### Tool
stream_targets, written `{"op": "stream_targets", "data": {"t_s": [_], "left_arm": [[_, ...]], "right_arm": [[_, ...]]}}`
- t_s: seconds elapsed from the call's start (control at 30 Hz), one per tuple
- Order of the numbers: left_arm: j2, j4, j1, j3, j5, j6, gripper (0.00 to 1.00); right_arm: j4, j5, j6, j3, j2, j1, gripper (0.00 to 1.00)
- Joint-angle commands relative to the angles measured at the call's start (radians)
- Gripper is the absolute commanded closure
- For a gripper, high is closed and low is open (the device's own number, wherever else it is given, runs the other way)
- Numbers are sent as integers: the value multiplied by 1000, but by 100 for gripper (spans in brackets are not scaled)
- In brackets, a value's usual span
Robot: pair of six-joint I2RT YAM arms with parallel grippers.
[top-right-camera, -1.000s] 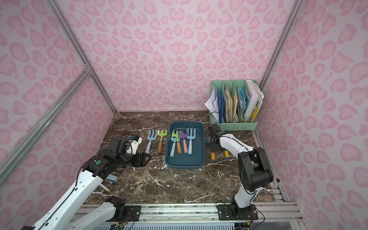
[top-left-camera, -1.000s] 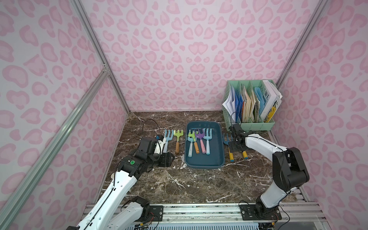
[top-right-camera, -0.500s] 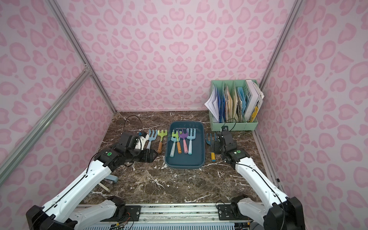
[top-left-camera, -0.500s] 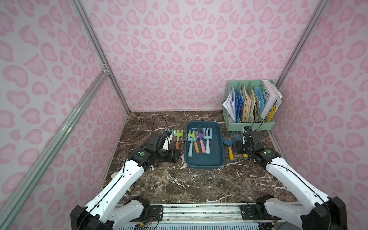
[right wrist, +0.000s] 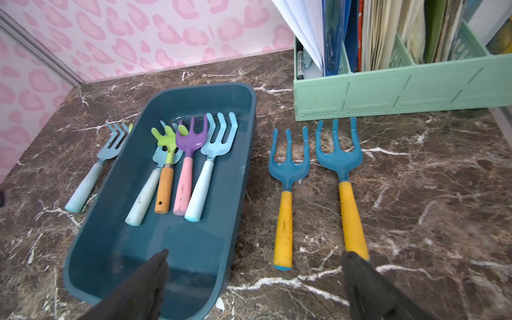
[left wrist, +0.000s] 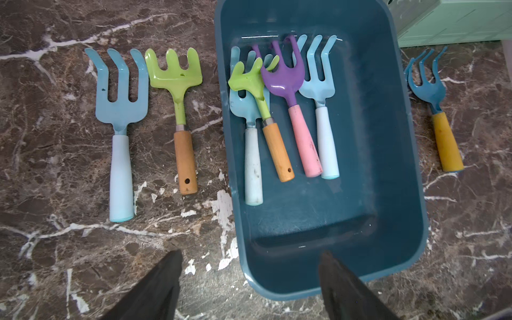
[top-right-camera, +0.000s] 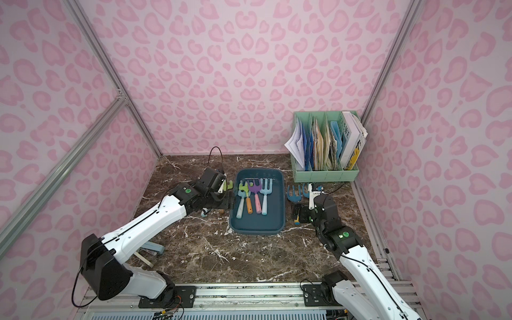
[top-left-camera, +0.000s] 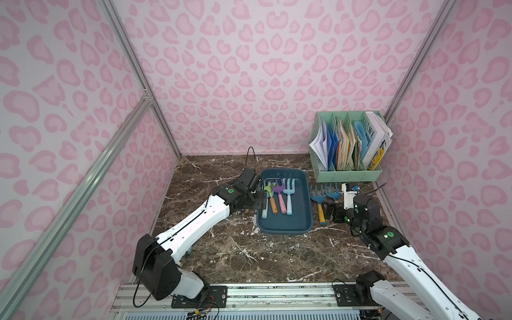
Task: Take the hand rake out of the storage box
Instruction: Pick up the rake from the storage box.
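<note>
The storage box (top-left-camera: 285, 231) (top-right-camera: 257, 230) is a shallow dark teal tray at mid-table. Several hand rakes lie in it side by side: a pale blue one with a whitish handle (left wrist: 253, 166), a green one with an orange handle (left wrist: 277, 149), a purple one with a pink handle (left wrist: 304, 138) and a pale blue one (left wrist: 327, 138). My left gripper (left wrist: 249, 256) (top-left-camera: 261, 198) is open and empty at the box's left rim (left wrist: 235, 194). My right gripper (right wrist: 256, 255) (top-left-camera: 331, 212) is open and empty, above the yellow-handled rakes on the table, right of the box.
Left of the box a pale blue rake (left wrist: 119, 110) and a green rake (left wrist: 180, 83) lie on the marble. To its right lie two dark blue, yellow-handled rakes (right wrist: 288, 166) (right wrist: 343, 160). A mint-green file rack (top-left-camera: 346, 174) stands at the back right. Pink walls enclose the table.
My left gripper has moved right, from beside the rakes on the table to the box's left rim. The right arm has changed pose and drawn its gripper back towards the front.
</note>
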Motion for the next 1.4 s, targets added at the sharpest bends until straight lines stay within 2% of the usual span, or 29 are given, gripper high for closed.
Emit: {"op": "stream_targets", "data": {"t_s": [0.0, 0.07, 0.23, 0.53, 0.97, 1.37], "left_arm": [[78, -77, -42, 76, -134, -41, 23], [143, -109, -74, 122, -182, -55, 26], [295, -128, -112, 260, -200, -88, 30], [500, -112, -122, 391, -197, -143, 38], [678, -95, -118, 480, -263, -190, 47], [777, -46, -97, 491, -250, -215, 52]], "right_arm": [[-11, -36, 2, 20, -23, 0, 0], [-18, -16, -3, 18, -47, 0, 0], [-14, -9, 3, 6, -83, 0, 1], [-8, -31, 12, 1, -105, 0, 0], [2, -50, 9, -3, -110, -1, 0], [9, -66, 5, -7, -99, 0, 0]]}}
